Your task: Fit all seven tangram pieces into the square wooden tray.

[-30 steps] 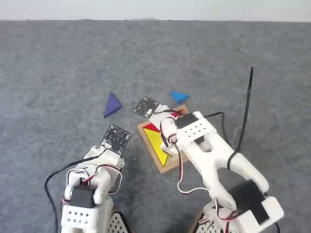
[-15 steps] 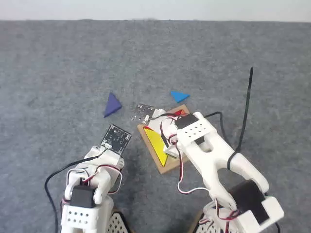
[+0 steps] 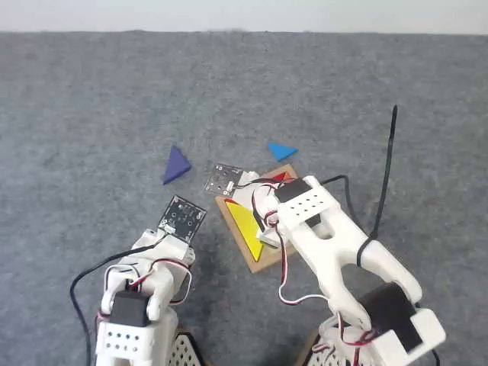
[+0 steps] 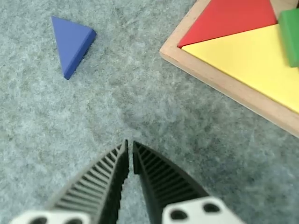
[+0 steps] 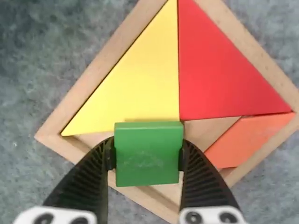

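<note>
right tool (image 5: pixel 146 153) grips green piece (image 5: pixel 147 161) over tray (image 5: pixel 49 138) | left tool (image 4: pixel 130 148) clenched tight above worktop (image 4: pixel 154 100), near blue triangle (image 4: pixel 70 39)

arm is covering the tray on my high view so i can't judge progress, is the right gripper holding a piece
Observer: Yes. The right gripper is shut on a green square, over bare floor of the wooden tray.
Operator: anything in there i can't see from up here
Observer: An orange piece lies flat against the red triangle, along the tray's rim.
Operator: and the left gripper
Observer: The left gripper is shut and empty over the grey carpet, between the blue triangle and the tray.
</note>
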Controlling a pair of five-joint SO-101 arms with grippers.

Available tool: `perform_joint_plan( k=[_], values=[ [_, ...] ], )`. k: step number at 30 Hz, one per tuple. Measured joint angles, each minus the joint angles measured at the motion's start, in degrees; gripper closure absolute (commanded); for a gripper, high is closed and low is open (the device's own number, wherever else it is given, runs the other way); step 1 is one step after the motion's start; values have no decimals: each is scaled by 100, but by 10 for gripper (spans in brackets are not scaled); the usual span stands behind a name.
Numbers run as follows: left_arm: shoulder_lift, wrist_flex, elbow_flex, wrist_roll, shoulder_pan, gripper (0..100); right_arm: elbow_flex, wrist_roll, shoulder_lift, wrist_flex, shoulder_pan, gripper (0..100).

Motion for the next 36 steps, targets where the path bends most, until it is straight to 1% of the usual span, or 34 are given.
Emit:
perform_joint_plan(
  k=[11,13,18,20,32,36],
  values=[
    [0,0,0,0,0,980,0,26,0,0,0,934],
    [0,0,0,0,0,980,0,26,0,0,0,903],
    [0,0,0,0,0,980,0,26,0,9,0,770],
    [0,0,0,0,0,980,0,26,0,18,0,749],
    [0,0,0,0,0,980,0,26,-18,18,18,750],
    [0,0,0,0,0,980,35,-343,-527,18,281,750]
  ],
)
